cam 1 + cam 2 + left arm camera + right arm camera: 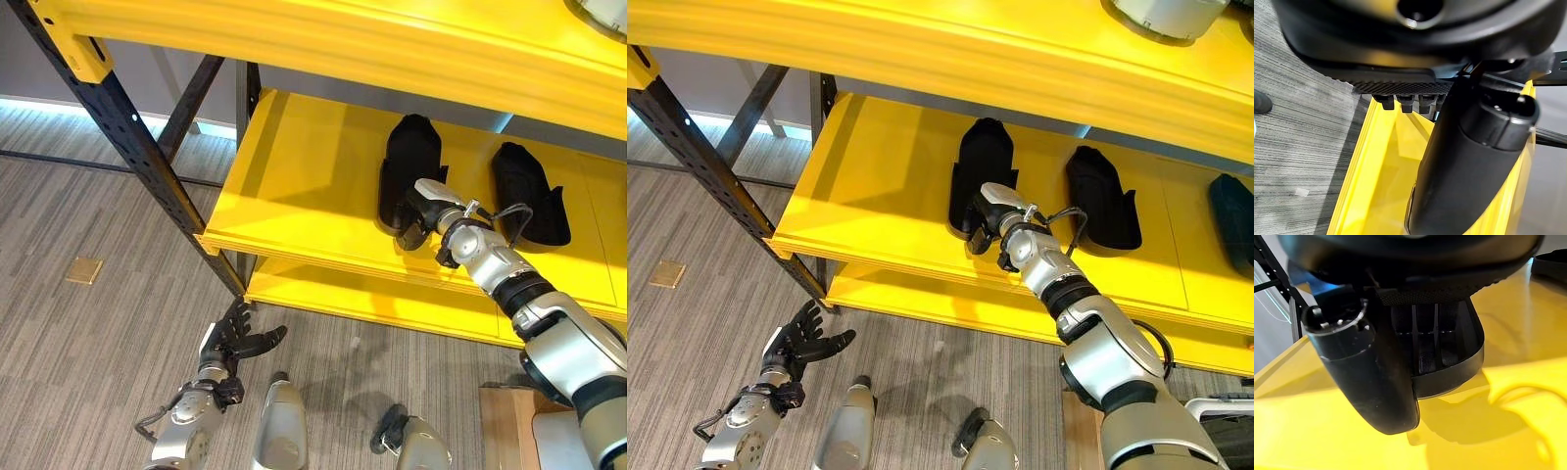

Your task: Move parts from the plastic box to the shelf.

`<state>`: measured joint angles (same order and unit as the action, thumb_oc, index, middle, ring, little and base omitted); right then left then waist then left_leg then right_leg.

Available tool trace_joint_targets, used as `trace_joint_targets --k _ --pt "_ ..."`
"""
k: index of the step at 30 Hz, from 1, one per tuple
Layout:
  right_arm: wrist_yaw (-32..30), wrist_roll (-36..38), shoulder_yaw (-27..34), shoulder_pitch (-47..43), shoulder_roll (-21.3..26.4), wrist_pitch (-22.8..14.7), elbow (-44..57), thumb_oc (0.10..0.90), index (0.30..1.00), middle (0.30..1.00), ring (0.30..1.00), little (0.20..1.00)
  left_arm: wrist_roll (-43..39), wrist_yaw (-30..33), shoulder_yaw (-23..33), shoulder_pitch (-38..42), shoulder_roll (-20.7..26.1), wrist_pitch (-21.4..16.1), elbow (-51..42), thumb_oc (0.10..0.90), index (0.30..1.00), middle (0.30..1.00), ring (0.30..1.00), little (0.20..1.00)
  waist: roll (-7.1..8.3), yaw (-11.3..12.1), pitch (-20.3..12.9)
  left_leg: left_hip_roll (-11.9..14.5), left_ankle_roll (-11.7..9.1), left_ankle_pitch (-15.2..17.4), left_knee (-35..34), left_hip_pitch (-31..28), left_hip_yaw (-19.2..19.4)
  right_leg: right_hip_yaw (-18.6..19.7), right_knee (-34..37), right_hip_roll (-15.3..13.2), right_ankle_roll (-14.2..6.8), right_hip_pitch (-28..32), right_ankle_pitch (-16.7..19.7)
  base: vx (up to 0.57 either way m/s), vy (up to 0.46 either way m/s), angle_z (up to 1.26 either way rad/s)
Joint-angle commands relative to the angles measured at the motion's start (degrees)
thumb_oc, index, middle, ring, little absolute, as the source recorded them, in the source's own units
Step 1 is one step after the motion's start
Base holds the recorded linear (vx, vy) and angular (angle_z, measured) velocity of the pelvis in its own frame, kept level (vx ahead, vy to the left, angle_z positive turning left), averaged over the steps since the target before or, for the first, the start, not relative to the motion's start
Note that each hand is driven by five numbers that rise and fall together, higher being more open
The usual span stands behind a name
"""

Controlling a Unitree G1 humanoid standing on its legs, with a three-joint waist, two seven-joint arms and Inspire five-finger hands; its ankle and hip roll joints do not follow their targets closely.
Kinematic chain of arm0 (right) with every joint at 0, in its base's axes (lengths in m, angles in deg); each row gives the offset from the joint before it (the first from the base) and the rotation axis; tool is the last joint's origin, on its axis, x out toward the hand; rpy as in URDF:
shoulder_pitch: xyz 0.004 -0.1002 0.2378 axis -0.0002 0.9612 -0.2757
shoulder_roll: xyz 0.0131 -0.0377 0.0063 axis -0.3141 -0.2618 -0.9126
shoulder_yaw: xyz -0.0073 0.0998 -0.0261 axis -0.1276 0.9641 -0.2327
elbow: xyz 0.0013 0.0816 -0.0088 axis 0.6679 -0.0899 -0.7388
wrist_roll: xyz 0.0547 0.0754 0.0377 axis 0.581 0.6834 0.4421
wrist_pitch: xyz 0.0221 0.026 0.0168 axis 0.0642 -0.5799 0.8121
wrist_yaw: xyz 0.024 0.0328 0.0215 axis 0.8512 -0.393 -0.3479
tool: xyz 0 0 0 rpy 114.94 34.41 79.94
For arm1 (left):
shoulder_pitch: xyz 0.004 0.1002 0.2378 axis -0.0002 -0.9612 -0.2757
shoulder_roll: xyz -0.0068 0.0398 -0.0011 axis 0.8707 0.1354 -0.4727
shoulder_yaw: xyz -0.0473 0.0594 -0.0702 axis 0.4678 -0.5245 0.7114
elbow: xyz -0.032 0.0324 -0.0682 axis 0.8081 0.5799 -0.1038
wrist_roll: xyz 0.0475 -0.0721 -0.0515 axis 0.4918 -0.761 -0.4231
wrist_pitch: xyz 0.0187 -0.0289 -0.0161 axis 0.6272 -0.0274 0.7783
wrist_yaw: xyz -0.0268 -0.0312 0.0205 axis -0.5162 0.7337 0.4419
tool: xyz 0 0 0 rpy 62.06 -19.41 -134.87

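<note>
At frame centre, a black part (409, 166) is gripped on the yellow shelf (294, 186) by the right hand (423, 211); another part (529, 191) is already placed.

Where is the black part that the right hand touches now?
The black part lies on the yellow shelf, left of a second black part, with the right hand at its near end.

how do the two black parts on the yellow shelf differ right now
The left black part has the right hand at its near end; the right black part lies apart from both hands. The left black part lies further from the shelf's front edge than the right black part. Both are dark, elongated and lie flat on the same level.
</note>
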<state>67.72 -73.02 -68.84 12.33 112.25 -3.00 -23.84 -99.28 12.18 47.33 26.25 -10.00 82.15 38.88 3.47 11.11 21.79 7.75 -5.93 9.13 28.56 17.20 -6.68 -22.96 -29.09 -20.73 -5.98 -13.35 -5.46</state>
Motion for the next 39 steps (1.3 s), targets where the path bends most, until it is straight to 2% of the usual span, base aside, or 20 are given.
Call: trace_joint_targets --k 1,19,32,33,34,35,39 --pt "-5.2 -0.9 1.1 -10.3 4.2 -1.7 -0.3 0.4 0.3 0.3 0.3 0.3 -0.4 -1.1 -0.4 1.5 3.7 -6.1 -6.8 0.9 1.0 1.0 1.0 1.0 0.32 0.1 -2.5 -0.4 2.4 0.0 -0.8 -1.8 0.0 5.5 -2.0 1.0 -1.5 1.6 1.9 0.0 0.0 0.0" --pt "-5.0 -0.7 -0.4 -12.1 5.5 -1.9 0.4 0.4 0.3 0.3 0.3 0.3 -1.0 -0.1 0.4 1.5 3.3 -6.5 -6.6 0.9 1.0 1.0 1.0 1.0 0.71 -0.4 -1.7 -0.3 2.4 0.0 -1.1 -1.7 0.1 5.7 -2.7 1.1 -1.3 1.0 1.9 0.0 0.0 0.0" --pt "-4.9 0.4 0.6 -11.5 3.4 -1.8 -0.3 0.4 0.3 0.3 0.3 0.3 -1.1 0.2 0.9 1.3 3.1 -6.4 -6.5 0.9 1.0 1.0 1.0 1.0 0.87 -0.4 -1.8 -0.3 2.5 0.2 -1.1 -1.9 -0.2 5.7 -3.0 1.0 -1.6 1.1 2.0 0.0 0.0 0.0" --pt "-5.0 0.4 0.7 -11.4 3.1 -1.8 -0.5 0.594 0.572 0.572 0.572 0.572 -1.0 0.2 0.8 1.3 3.2 -6.4 -6.5 0.9 1.0 1.0 1.0 1.0 0.86 -0.4 -1.8 -0.3 2.5 0.3 -1.1 -1.9 -0.2 5.7 -3.0 1.0 -1.6 1.1 2.1 0.0 0.0 0.0" --pt "-4.9 0.5 0.7 -11.3 2.9 -1.8 -0.7 0.714 0.739 0.739 0.739 0.739 -0.9 0.2 0.8 1.3 3.3 -6.4 -6.5 0.9 1.0 1.0 1.0 1.0 0.82 -0.4 -1.7 -0.3 2.5 0.4 -1.0 -1.9 -0.2 5.7 -3.1 1.0 -1.6 1.1 2.1 0.0 0.0 0.0" --pt "-4.9 0.5 0.7 -11.3 2.6 -1.7 -1.0 0.9 1.0 1.0 1.0 1.0 -0.9 0.2 0.9 1.4 3.3 -6.4 -6.5 0.9 1.0 1.0 1.0 1.0 0.79 -0.4 -1.7 -0.3 2.5 0.4 -1.0 -1.9 -0.3 5.7 -3.2 1.0 -1.6 1.1 2.1 0.0 0.0 0.0" --pt "-4.6 1.1 0.8 -10.9 1.7 -1.8 -1.9 0.9 1.0 1.0 1.0 1.0 -0.9 0.1 0.9 1.5 3.3 -6.3 -6.4 0.9 1.0 1.0 1.0 1.0 0.8 -0.2 -1.6 -0.4 2.6 0.3 -1.1 -2.0 -0.3 5.6 -3.2 1.0 -1.7 1.2 2.2 0.0 0.0 0.0"
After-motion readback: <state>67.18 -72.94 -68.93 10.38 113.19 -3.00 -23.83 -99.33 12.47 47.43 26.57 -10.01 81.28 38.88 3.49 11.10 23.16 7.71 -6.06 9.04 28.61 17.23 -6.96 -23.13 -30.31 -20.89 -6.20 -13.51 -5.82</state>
